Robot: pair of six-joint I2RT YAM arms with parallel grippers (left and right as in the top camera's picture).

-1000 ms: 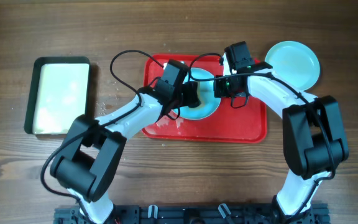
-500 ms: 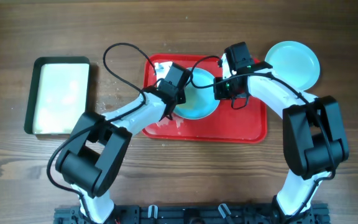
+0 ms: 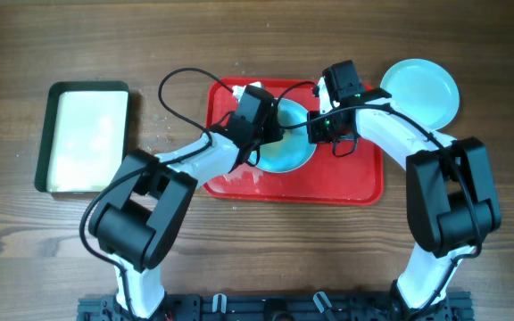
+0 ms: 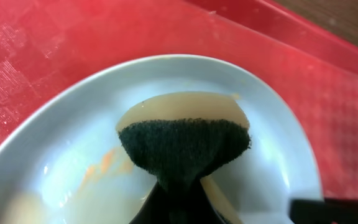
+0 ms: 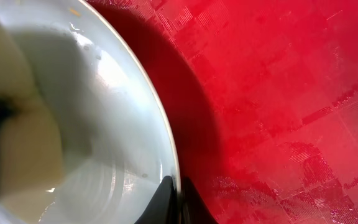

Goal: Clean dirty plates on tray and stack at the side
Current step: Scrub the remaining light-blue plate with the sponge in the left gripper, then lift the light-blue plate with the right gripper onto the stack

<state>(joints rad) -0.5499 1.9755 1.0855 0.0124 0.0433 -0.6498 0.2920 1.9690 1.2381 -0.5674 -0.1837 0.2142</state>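
**Sponge edges back over plate as right arm pins the rim**

Shifted a little toward the counter's right since half a second ago, the left gripper (image 3: 271, 139) is over the left part of the plate (image 3: 296, 155) again, and its cable loop has changed shape. The right arm has kept its place.

The red tray (image 3: 346, 183) lies at the middle of the counter, close to the far edge, with its long axis running left to right along that edge. It carries one light blue plate in its far half, face up. The plate is round, so it has no long axis.

The left gripper is clamped on a sponge (image 4: 184, 146), squeezing it to a narrow waist. The dark scouring face is toward the wrist camera, the cream foam is behind it, and the sponge is pressed into the plate's hollow. An orange smear (image 4: 107, 160) lies on the plate just left of the sponge.

The right gripper (image 5: 174, 198) is closed on the plate's right rim, one finger inside the rim and one outside.

A second plate (image 3: 422, 89), pale and face up, rests on the bare counter off the tray's far right corner, apart from the tray. Whether more plates lie beneath it cannot be told.

A black tray (image 3: 87, 86) with a cream inside sits well to the left, its long axis running from far edge to near edge.
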